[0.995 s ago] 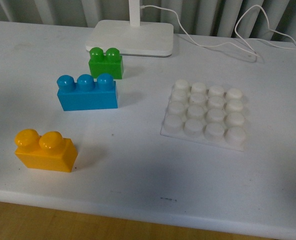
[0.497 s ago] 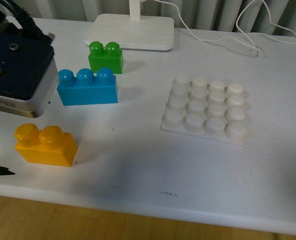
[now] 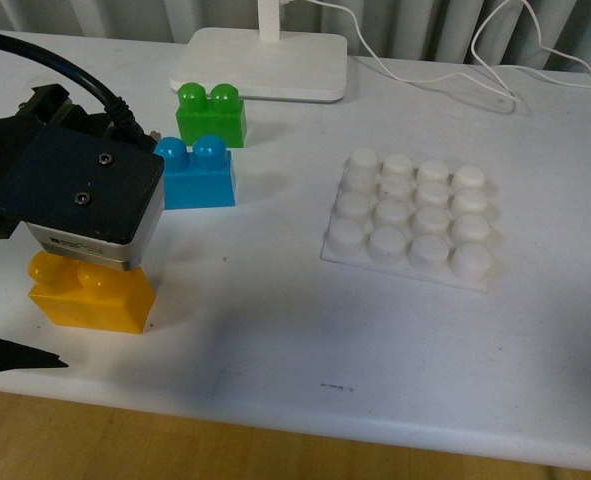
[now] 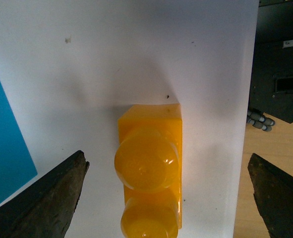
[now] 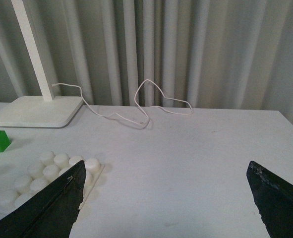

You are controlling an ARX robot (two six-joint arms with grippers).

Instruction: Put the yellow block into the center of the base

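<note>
The yellow block (image 3: 93, 296) stands near the table's front left corner, its two studs partly hidden under my left arm's wrist housing (image 3: 80, 195). In the left wrist view the yellow block (image 4: 149, 168) lies between the wide-apart fingers of my open left gripper (image 4: 167, 161), touching neither. One dark fingertip (image 3: 17, 355) shows at the table's front edge. The white studded base (image 3: 410, 222) lies to the right, bare. My right gripper (image 5: 166, 171) is open and holds nothing, pointing level across the table.
A blue brick (image 3: 201, 176) and a green brick (image 3: 211, 114) stand behind the yellow one. The white lamp foot (image 3: 260, 64) and its cable (image 3: 475, 60) sit at the back. The table's front edge (image 4: 250, 148) runs close to the yellow block.
My left arm has come in from the left and forward, and now hangs over the yellow block, covering part of the blue brick. The bricks and base have not moved.
</note>
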